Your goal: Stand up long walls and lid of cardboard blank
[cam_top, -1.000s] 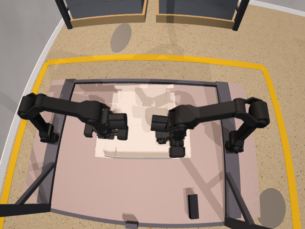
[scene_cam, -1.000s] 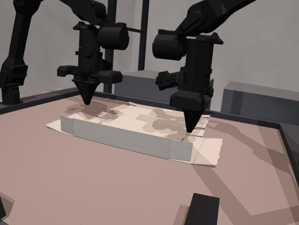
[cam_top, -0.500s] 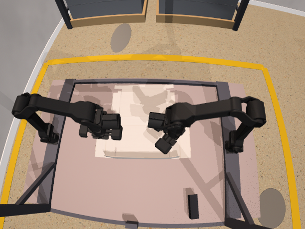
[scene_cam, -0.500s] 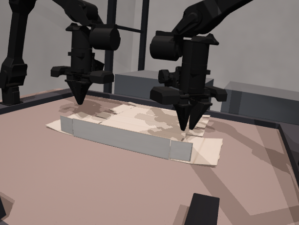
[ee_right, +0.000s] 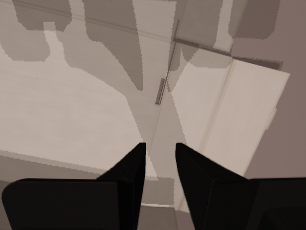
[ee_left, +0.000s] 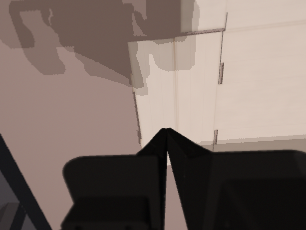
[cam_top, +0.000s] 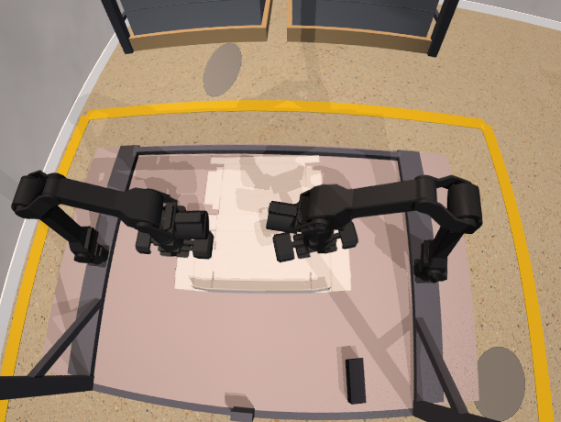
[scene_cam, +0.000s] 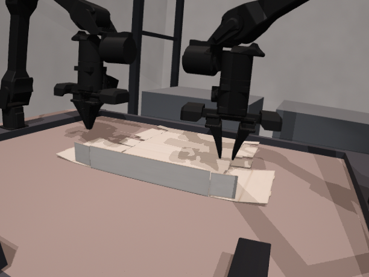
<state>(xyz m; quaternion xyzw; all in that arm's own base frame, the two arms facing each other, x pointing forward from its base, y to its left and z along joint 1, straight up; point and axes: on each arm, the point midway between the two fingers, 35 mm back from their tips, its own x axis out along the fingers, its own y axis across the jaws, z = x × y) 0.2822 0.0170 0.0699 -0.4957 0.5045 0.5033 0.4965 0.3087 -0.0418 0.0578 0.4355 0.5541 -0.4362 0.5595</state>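
The pale cardboard blank [cam_top: 263, 229] lies on the pinkish table top, mostly flat. Its near long wall [scene_cam: 157, 173] stands upright and looks grey in the exterior view; it shows as a thin strip in the top view [cam_top: 261, 284]. The rest of the blank [scene_cam: 181, 147] lies flat. My left gripper [scene_cam: 88, 124] is shut and empty, pointing down over the blank's left end; its closed tips show in the left wrist view [ee_left: 166, 132]. My right gripper [scene_cam: 226, 156] points down at the blank's right part, fingers a little apart with nothing between them [ee_right: 160, 147].
A black block [cam_top: 355, 381] lies near the table's front right. A smaller block [cam_top: 241, 411] sits at the front edge. A dark raised rim [scene_cam: 346, 156] runs round the table. Grey bins [scene_cam: 199, 103] stand behind it.
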